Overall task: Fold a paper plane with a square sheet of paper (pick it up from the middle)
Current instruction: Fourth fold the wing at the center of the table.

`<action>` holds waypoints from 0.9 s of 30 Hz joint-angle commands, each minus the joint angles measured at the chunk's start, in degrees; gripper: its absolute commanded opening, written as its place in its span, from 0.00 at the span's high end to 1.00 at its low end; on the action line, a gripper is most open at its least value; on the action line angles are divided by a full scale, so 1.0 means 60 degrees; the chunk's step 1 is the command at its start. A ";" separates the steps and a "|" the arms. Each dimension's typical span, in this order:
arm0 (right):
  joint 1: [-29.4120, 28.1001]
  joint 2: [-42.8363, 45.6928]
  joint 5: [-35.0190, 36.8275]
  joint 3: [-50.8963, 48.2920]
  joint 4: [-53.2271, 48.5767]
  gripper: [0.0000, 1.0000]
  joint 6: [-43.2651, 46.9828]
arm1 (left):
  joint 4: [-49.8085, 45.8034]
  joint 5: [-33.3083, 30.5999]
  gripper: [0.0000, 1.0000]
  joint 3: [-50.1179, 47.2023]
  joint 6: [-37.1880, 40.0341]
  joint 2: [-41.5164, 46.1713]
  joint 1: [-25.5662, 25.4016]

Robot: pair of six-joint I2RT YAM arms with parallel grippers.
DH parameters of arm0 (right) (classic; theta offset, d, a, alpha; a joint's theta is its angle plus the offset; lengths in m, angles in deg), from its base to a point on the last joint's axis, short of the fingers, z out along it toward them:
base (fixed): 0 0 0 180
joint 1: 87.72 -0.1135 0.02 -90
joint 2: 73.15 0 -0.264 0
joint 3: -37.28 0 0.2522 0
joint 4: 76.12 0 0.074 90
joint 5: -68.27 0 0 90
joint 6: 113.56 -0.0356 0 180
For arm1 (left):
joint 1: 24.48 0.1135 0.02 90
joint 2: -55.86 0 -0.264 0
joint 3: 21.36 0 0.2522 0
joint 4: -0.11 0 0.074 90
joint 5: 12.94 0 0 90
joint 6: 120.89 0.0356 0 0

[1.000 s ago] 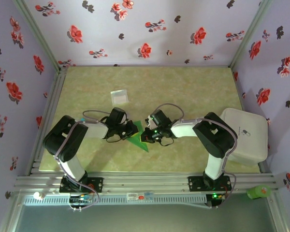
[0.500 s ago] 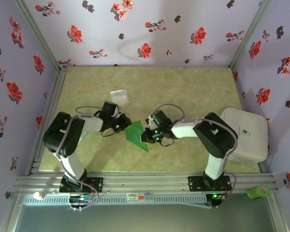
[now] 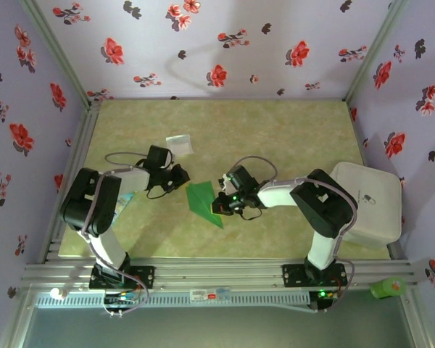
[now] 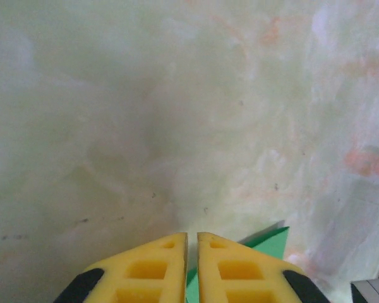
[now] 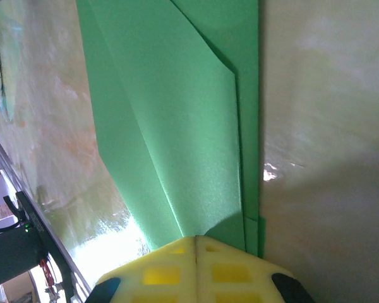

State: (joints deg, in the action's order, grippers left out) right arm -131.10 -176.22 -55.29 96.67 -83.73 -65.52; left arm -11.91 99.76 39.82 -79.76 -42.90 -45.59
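**Folded paper mid-table, right pincer at its edge**

I see the green paper, folded into a pointed wedge, lying flat at the centre of the top view, with its tip toward the lower right. My right pincer is closed, its tips at the paper's right edge. From the wrist I cannot tell whether a layer is pinched. My left pincer sits just to the upper left of the paper, apart from it. Its jaws are all but together and hold nothing. A pale packet lies above it.
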 commanded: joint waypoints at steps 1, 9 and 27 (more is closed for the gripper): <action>0.0051 -0.0183 0.0327 -0.0354 -0.1428 0.99 0.0207 | -0.0562 -0.0281 0.86 0.0301 0.0336 0.0843 -0.0050; 0.0055 -0.0151 0.0408 -0.0380 -0.1411 0.98 0.0123 | 0.0025 0.0323 0.86 -0.0174 -0.0106 0.1048 -0.1149; -0.0028 0.0844 0.0193 0.0622 -0.1216 0.93 -0.0479 | 0.0024 -0.0420 0.88 -0.0784 0.0463 -0.0276 -0.1551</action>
State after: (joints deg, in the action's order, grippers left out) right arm -131.10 -173.73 -54.55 97.76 -89.39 -66.24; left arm -8.31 101.09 36.26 -79.54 -43.53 -55.34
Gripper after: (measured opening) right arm 0.069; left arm 0.119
